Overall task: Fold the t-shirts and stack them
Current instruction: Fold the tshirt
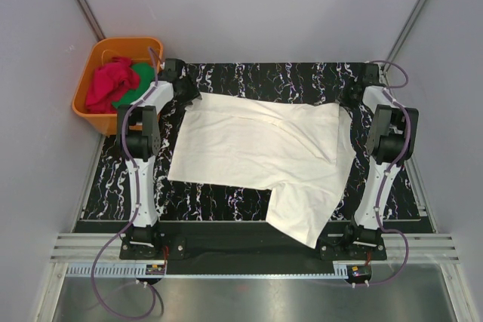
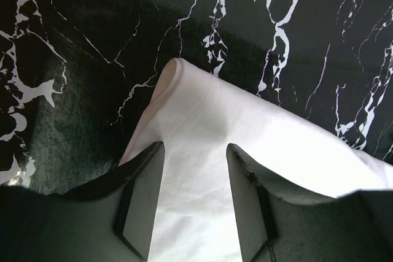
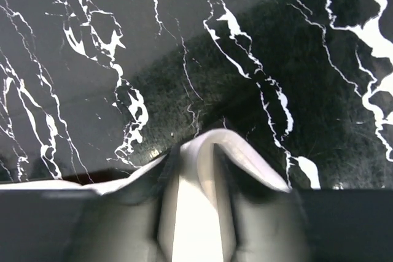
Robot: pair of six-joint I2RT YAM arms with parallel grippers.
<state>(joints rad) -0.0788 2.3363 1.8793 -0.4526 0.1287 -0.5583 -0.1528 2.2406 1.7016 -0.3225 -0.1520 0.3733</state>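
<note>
Pinching cream t-shirt [image 1: 256, 148] at 2 o'clock with right gripper [image 3: 198, 151], straddling 10 o'clock corner with left gripper [image 2: 195, 148], jaws apart. Could drag lopsided, wreck fold, if lifted now.

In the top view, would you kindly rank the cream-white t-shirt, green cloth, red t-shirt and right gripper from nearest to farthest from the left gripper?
From the left gripper:
1. cream-white t-shirt: its corner directly beneath it.
2. green cloth: left, in the orange tub.
3. red t-shirt: further left in the tub.
4. right gripper: far right side.
</note>
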